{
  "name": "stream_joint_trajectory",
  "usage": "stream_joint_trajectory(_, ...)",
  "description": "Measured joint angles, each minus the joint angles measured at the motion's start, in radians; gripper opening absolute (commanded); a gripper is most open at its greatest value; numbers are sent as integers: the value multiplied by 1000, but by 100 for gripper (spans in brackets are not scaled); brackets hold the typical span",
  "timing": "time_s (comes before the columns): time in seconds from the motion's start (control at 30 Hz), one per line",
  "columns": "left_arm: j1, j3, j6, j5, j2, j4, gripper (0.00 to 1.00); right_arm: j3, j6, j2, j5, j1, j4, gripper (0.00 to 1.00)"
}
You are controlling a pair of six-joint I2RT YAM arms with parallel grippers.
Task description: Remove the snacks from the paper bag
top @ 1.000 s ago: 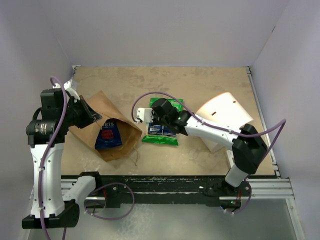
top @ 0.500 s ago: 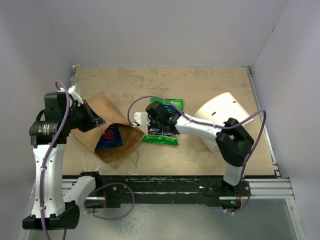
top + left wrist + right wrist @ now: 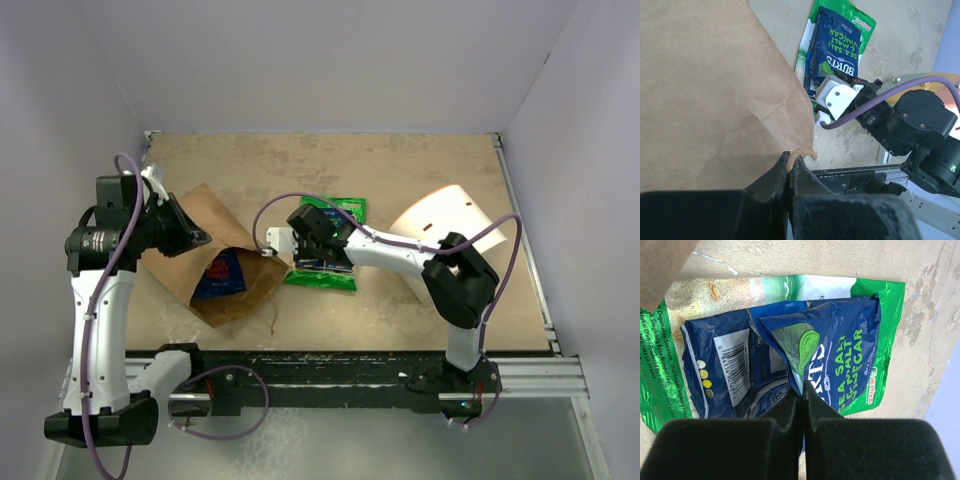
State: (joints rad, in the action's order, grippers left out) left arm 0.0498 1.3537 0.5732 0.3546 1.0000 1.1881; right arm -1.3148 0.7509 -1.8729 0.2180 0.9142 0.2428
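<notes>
The brown paper bag lies at the left with its mouth open to the right. A dark blue packet with a red label lies inside the mouth. My left gripper is shut on the bag's twisted paper handle, with the bag's side beside it. My right gripper is shut on a fold of a dark blue "Sea Salt & Malt Vinegar" packet, also in the left wrist view. That packet lies on a green packet, right of the bag.
A white cylinder lies on its side at the right, behind my right arm. The bag's corner shows close to the packets in the right wrist view. The table's front rail runs along the near edge.
My right gripper has moved down over the packets. My left gripper has shifted slightly, still on the handle, and the bag's mouth has moved a little.
</notes>
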Motion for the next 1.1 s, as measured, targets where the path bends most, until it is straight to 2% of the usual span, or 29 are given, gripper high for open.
stream_joint_trajectory(0.7, 0, 63, -35, -53, -52, -19, 0, -96, -75, -57, 1, 0, 134, 0)
stream_joint_trajectory(0.73, 0, 63, -35, -54, -52, -19, 0, -86, -75, -54, 0, 0, 128, 10)
stream_joint_trajectory(0.8, 0, 63, -35, -56, -53, -19, 0, -47, -70, -37, -13, 0, 115, 21)
stream_joint_trajectory(0.97, 0, 62, -34, -55, -59, -21, 0, 94, -53, 64, -86, -8, 82, 29)
stream_joint_trajectory(1.1, 0, 62, -35, -56, -79, -20, 0, 97, -72, 128, -141, -15, 57, 46)
